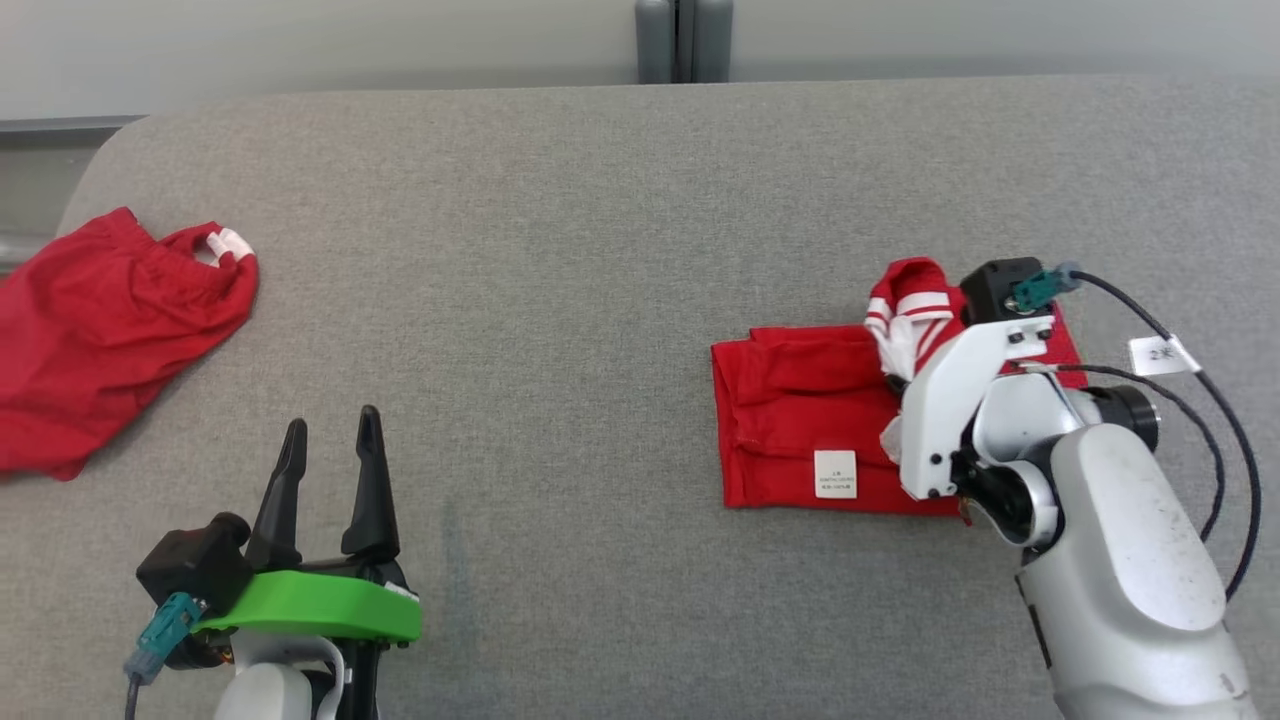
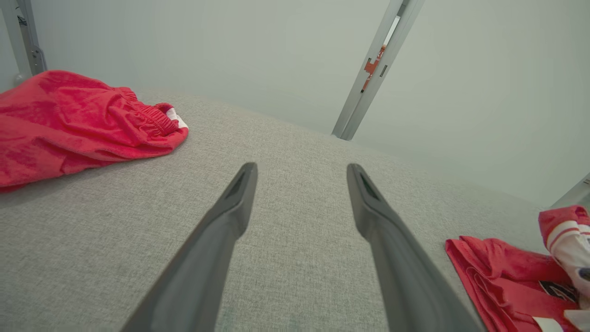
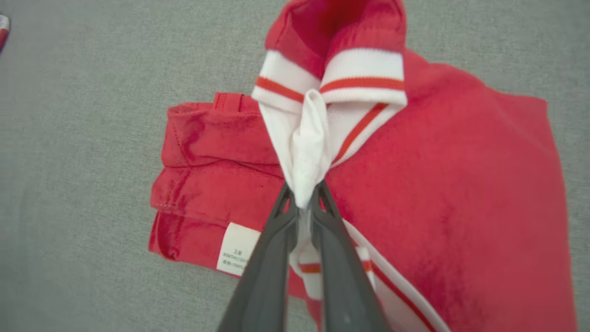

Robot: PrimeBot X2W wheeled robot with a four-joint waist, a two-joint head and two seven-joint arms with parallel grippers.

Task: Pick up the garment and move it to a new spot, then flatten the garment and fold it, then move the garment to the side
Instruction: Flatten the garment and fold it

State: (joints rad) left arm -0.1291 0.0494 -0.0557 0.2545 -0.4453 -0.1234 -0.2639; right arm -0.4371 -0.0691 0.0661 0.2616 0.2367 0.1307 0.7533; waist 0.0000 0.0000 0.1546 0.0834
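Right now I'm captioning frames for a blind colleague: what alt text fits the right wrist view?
The right gripper is shut on the white, red-striped trim of a folded red garment. The garment lies on a grey table, a white label at its left edge.

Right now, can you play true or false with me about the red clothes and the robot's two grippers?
The right gripper is shut on the white striped trim of the folded red garment. True.
The left gripper holds the crumpled red garment. False: it is open over the bare grey fabric tabletop, apart from that garment.
A small white label lies on the folded red garment. True.
The two red garments touch each other. False: they lie far apart on the tabletop.
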